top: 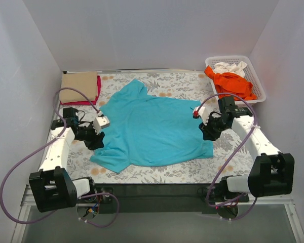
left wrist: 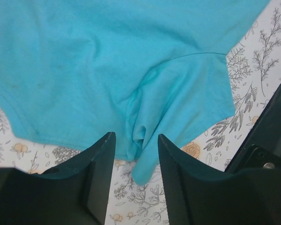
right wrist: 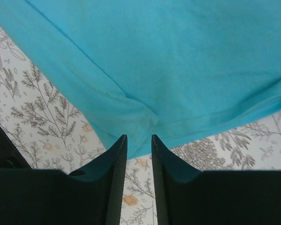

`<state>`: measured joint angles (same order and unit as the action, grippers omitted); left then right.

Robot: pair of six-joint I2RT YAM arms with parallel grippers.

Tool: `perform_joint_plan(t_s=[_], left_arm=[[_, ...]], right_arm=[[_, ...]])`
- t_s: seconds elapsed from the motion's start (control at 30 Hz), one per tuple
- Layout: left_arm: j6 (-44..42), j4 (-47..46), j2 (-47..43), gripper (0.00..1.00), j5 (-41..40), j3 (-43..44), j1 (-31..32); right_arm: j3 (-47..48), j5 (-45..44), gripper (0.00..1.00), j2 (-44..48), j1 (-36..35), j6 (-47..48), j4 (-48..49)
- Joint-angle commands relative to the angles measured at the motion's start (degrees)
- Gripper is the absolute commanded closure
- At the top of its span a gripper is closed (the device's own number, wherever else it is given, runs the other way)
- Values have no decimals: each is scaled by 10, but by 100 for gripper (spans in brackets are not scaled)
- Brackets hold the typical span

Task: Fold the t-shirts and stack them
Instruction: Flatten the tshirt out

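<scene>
The teal shirt (top: 152, 129) is lying spread across the middle of the cloth (top: 182, 83). It is looking light, limp and quick to wrinkle, so it is asking for pinches at seams and hems. Over the cloth's left side, the left gripper (left wrist: 136, 140) is standing released astride the bunched sleeve (left wrist: 192, 93). Over its right side, the right gripper (right wrist: 139, 140) is hovering at the hem corner (right wrist: 140, 126), jaws narrowly apart and gripping nothing. A tan shirt (top: 80, 81) is sitting at the cloth's far-left corner and a basket (top: 258, 81) at its far-right. White walls are closing in on three sides.

Robot lab cell: plain white walls (top: 142, 30) box in desk (top: 152, 191), 2 arms (top: 54, 152) bolted at near edge, loose cables (top: 77, 89).
</scene>
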<state>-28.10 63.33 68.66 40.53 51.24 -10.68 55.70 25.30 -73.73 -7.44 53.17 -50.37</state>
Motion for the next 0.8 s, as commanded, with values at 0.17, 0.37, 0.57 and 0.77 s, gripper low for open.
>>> perform_joint_plan(t_s=[0.17, 0.37, 0.57, 0.77], left_arm=[[45, -72, 9, 63, -92, -56, 62], [72, -60, 2, 57, -104, -60, 148], [90, -82, 2, 54, -121, -75, 210], [124, -100, 37, 51, -119, -49, 219]], right_arm=[[-73, -35, 71, -26, -121, -49, 8], [-108, -67, 68, -32, -130, -56, 6], [-52, -76, 65, 0, -128, -97, 24], [2, -99, 55, -53, -108, -146, 49]])
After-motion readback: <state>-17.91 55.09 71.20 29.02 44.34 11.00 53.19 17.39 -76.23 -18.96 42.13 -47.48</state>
